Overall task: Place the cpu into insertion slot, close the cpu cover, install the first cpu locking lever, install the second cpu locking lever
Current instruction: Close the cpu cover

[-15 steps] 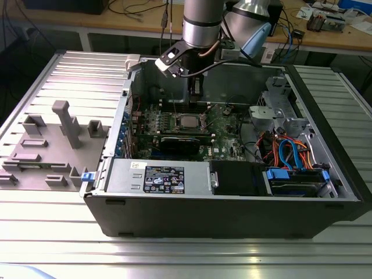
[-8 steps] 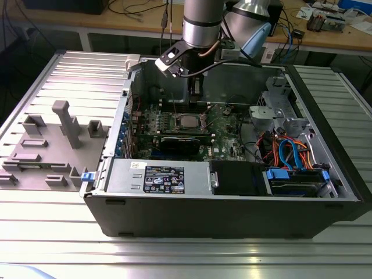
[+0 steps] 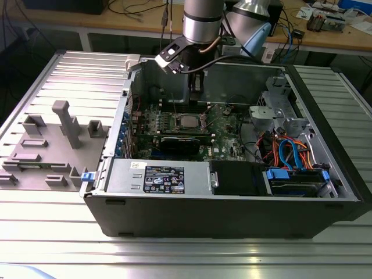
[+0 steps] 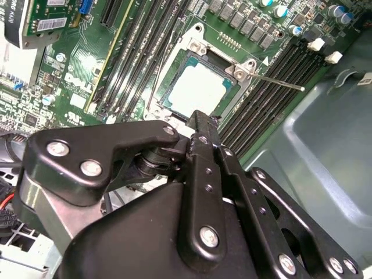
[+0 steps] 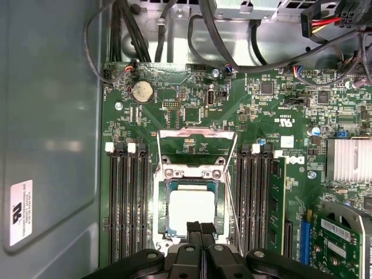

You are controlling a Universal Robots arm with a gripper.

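The cpu (image 5: 190,208) lies flat, face up; cpu cover (image 5: 197,134) stands open.

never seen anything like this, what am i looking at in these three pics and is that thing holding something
This is a robot arm working inside an open computer case that lies on a ribbed metal table. The exterior view comes from a camera off the arm. Both wrist views come from cameras riding on the arm, looking at the green motherboard. A grey parts tray lies beside the case, on the exterior view's left. The black gripper hangs close over the cpu, the silvery square sitting in its socket. Its jaws are shut with nothing between them. The cpu cover, a thin metal frame, stands open, not over the chip.
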